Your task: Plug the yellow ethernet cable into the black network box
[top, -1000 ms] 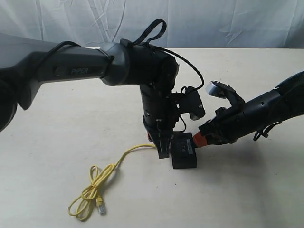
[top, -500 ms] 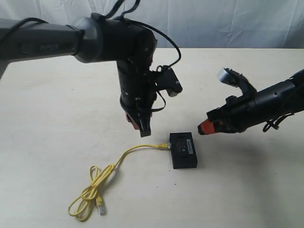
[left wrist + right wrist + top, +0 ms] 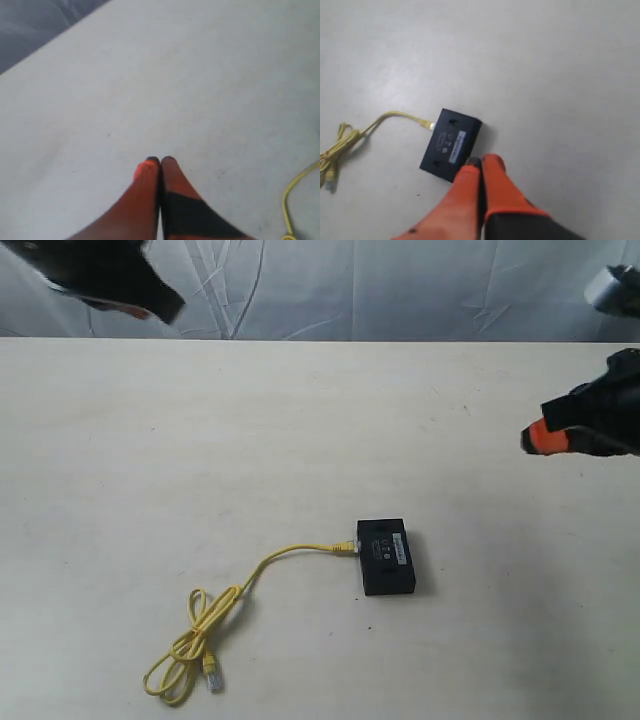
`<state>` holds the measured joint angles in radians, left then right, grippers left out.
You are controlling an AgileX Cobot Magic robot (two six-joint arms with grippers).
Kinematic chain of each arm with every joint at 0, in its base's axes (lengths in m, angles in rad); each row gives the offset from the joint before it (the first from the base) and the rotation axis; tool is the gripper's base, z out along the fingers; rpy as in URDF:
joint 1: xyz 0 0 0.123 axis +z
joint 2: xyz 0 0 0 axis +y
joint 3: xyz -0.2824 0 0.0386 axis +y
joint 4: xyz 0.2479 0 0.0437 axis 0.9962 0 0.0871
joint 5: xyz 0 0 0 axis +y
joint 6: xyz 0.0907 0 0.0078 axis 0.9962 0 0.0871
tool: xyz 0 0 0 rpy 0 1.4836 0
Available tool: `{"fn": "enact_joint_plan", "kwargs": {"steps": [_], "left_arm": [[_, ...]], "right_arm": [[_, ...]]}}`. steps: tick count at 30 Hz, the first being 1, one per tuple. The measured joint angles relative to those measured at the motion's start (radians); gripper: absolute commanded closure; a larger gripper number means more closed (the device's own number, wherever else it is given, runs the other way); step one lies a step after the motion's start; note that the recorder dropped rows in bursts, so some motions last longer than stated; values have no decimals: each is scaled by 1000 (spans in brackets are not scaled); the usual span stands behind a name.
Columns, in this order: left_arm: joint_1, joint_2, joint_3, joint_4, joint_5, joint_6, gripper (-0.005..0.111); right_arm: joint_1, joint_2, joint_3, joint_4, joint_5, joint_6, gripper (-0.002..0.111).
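Note:
The black network box [image 3: 387, 556] lies flat on the table, its white label up; the right wrist view shows the box [image 3: 451, 144] too. The yellow ethernet cable [image 3: 250, 583] has one plug seated in the box's left side, and its other end lies coiled in loops at the front left. A bit of cable [image 3: 289, 204] shows in the left wrist view. My left gripper [image 3: 150, 302] is raised at the far left corner, shut and empty [image 3: 160, 161]. My right gripper [image 3: 533, 439] hangs high at the right, shut and empty [image 3: 481, 162].
The pale table top [image 3: 300, 430] stretches around the box and cable. A wrinkled white cloth backdrop [image 3: 350, 285] hangs behind the table's far edge.
The left arm has let go of the cable and swung up and away to the far left. The right arm has drawn back up to the right. Box and plugged cable stay put.

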<state>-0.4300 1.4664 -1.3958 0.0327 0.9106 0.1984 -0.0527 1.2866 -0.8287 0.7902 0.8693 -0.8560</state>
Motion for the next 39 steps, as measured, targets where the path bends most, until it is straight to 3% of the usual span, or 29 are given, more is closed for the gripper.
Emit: {"fn": "enact_joint_plan", "kwargs": {"steps": [4, 7, 12, 17, 30, 39], "left_arm": [[94, -368, 246, 25, -168, -92, 107], [110, -625, 443, 33, -250, -108, 107], [110, -800, 596, 33, -251, -109, 107], [110, -879, 633, 33, -188, -109, 107], [110, -897, 633, 33, -184, -109, 107], [110, -897, 633, 33, -184, -109, 107]], "right_arm": [[0, -299, 127, -70, -211, 47, 109], [0, -577, 254, -77, -308, 51, 109], [-1, -831, 326, -79, -301, 58, 109], [20, -972, 331, -79, -266, 59, 109], [97, -1010, 333, -80, -264, 62, 109], [133, -1201, 446, -104, -317, 100, 109]]}}
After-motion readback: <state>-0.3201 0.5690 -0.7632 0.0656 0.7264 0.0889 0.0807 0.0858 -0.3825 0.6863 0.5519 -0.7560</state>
